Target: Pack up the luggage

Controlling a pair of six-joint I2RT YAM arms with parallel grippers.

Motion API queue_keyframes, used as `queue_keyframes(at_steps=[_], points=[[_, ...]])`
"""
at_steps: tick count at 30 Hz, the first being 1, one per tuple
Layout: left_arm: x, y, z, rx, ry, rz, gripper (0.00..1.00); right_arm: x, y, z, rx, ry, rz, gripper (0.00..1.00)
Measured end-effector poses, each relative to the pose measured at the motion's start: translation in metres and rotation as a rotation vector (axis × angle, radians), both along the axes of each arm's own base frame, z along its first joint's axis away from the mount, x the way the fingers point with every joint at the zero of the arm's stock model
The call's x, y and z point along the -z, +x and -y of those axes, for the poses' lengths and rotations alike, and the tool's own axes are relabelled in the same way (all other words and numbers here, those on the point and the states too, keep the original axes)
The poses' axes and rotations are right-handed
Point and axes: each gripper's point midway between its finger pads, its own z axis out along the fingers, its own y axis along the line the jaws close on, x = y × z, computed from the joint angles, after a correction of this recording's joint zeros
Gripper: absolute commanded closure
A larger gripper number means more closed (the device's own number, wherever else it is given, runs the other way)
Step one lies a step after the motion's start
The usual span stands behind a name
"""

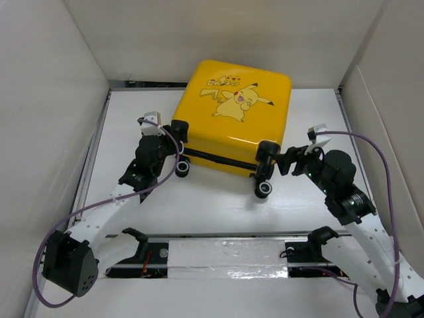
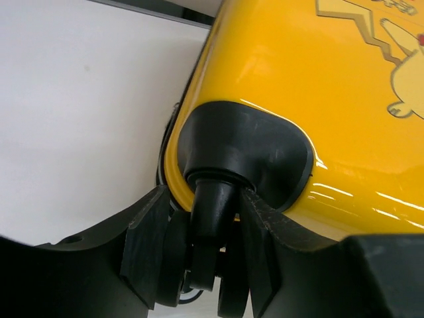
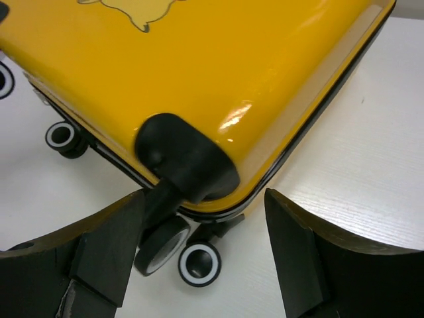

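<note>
At the left, the left gripper (image 2: 205,202) reaches in to the near-left corner of the luggage (image 1: 232,132). In the left wrist view its jaws are pinching the near-left caster (image 2: 245,146): one black pad lies against each side of the wheel pair, with the stem rising between them.

In the middle, the luggage lies flat on the white desk (image 1: 218,212), towards the far side between the two arms. We see the lid closed and the Pikachu cartoon (image 1: 240,99) facing up. The black zipper band (image 1: 218,159) runs along the near side, where the wheels point back at the arm bases.

At the right, the right gripper (image 3: 204,202) sits at the near-right corner with its jaws spread wide and holding nothing. The near-right caster (image 3: 185,159) stands between them. Its stem is just beside the left finger (image 3: 106,252), and the right finger (image 3: 298,252) is well apart from it. A white-rimmed wheel (image 3: 199,263) rests on the desk below.
</note>
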Motion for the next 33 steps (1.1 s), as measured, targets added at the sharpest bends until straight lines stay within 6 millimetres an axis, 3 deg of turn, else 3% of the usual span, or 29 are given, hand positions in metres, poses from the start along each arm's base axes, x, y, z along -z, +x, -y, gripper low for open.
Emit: queue_keyframes(at_steps=[4,7,9,12,13,17,20,21,22,24,25,26,28,30,33], points=[[-0.004,0.005,0.027,0.109,-0.039,0.028,1.00,-0.013,-0.006,-0.005,-0.044,0.000,0.020,0.35],[-0.004,-0.002,0.059,0.218,-0.073,0.034,1.00,-0.015,-0.010,-0.019,-0.123,-0.002,0.019,0.51],[-0.004,-0.011,0.083,0.288,-0.126,0.039,1.00,-0.009,-0.014,-0.032,-0.182,-0.013,0.001,0.66],[-0.006,-0.027,0.117,0.364,-0.205,0.048,1.00,0.004,-0.016,-0.047,-0.239,-0.032,-0.043,0.70],[-0.007,-0.034,0.130,0.392,-0.231,0.048,1.00,0.009,-0.017,-0.050,-0.251,-0.040,-0.059,0.69],[-0.007,-0.079,0.201,0.620,-0.335,0.027,1.00,0.013,-0.023,-0.056,-0.277,-0.048,-0.073,0.36],[-0.003,-0.125,0.246,0.824,-0.386,-0.020,1.00,0.008,-0.027,-0.057,-0.279,-0.041,-0.054,0.24],[0.001,-0.144,0.257,0.895,-0.389,-0.046,0.98,0.007,-0.029,-0.057,-0.280,-0.036,-0.054,0.22],[0.002,-0.160,0.265,0.954,-0.398,-0.071,0.79,0.008,-0.030,-0.058,-0.280,-0.034,-0.056,0.21],[0.001,-0.180,0.272,1.030,-0.396,-0.080,0.57,0.012,-0.032,-0.059,-0.278,-0.035,-0.067,0.11],[-0.003,-0.182,0.270,1.033,-0.399,-0.073,0.40,0.014,-0.032,-0.060,-0.274,-0.035,-0.071,0.09],[-0.009,-0.180,0.267,1.024,-0.397,-0.057,0.36,0.016,-0.033,-0.060,-0.266,-0.037,-0.074,0.05],[-0.029,-0.177,0.254,0.985,-0.409,-0.014,0.35,0.019,-0.035,-0.059,-0.252,-0.037,-0.081,0.04],[-0.062,-0.170,0.232,0.907,-0.431,0.075,0.38,0.020,-0.035,-0.058,-0.238,-0.040,-0.080,0.03],[-0.106,-0.159,0.191,0.789,-0.481,0.205,0.49,0.027,-0.034,-0.063,-0.240,-0.051,-0.103,0.03]])
